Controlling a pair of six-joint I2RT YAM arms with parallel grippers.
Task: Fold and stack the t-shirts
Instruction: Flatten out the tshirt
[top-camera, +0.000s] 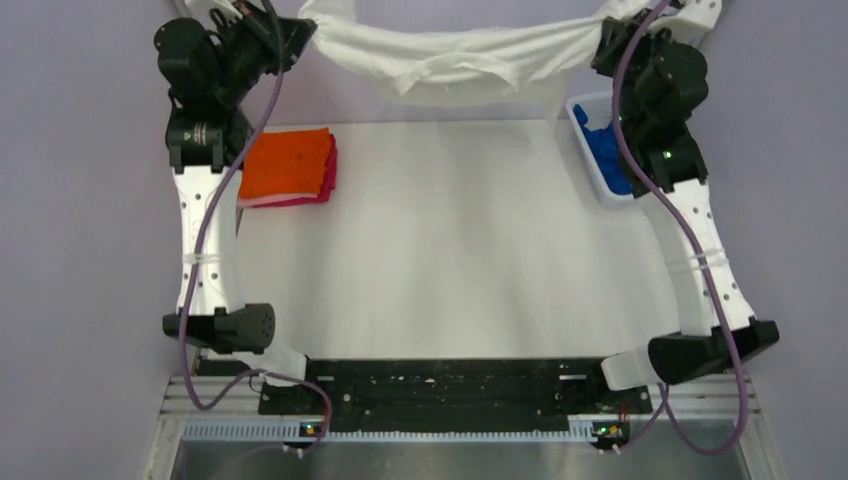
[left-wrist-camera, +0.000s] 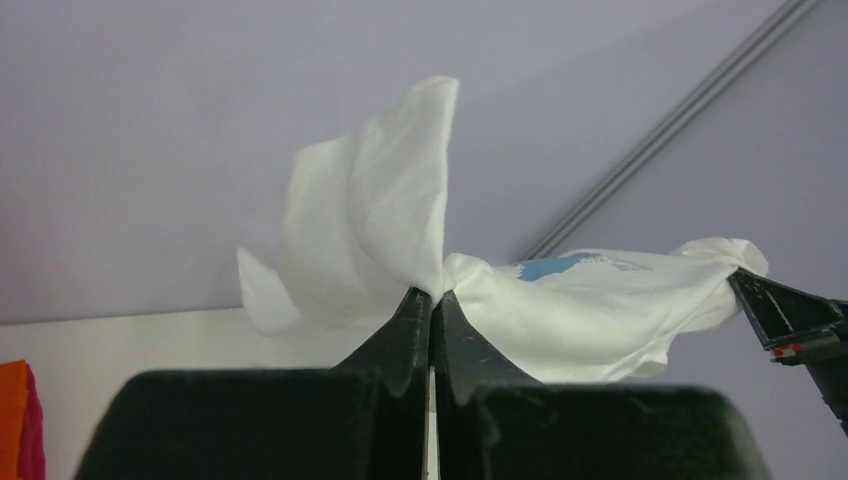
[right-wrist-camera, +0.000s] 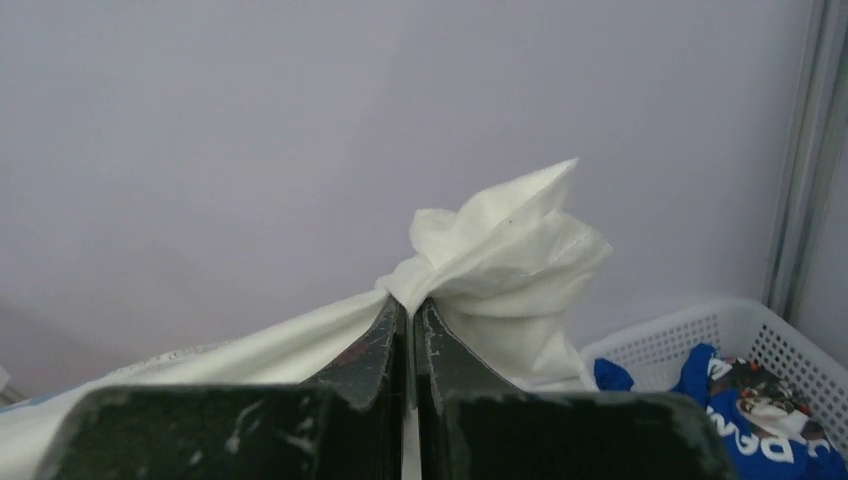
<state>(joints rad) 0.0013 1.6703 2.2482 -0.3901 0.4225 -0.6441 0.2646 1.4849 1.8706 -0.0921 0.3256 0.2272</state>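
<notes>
The white t-shirt (top-camera: 460, 55) hangs stretched in the air at the far edge of the table, between my two grippers. My left gripper (top-camera: 290, 22) is shut on its left end (left-wrist-camera: 380, 220); a blue print patch shows in the left wrist view. My right gripper (top-camera: 615, 25) is shut on its right end (right-wrist-camera: 500, 260). The orange t-shirt (top-camera: 285, 163) lies folded on top of the folded pink one (top-camera: 328, 175) at the table's left. The blue t-shirt (top-camera: 605, 150) with white lettering lies crumpled in the basket, also in the right wrist view (right-wrist-camera: 760, 420).
The white mesh basket (top-camera: 590, 185) stands at the table's right edge, under my right arm. The white table (top-camera: 450, 250) stretches between the arms. A lilac wall stands behind.
</notes>
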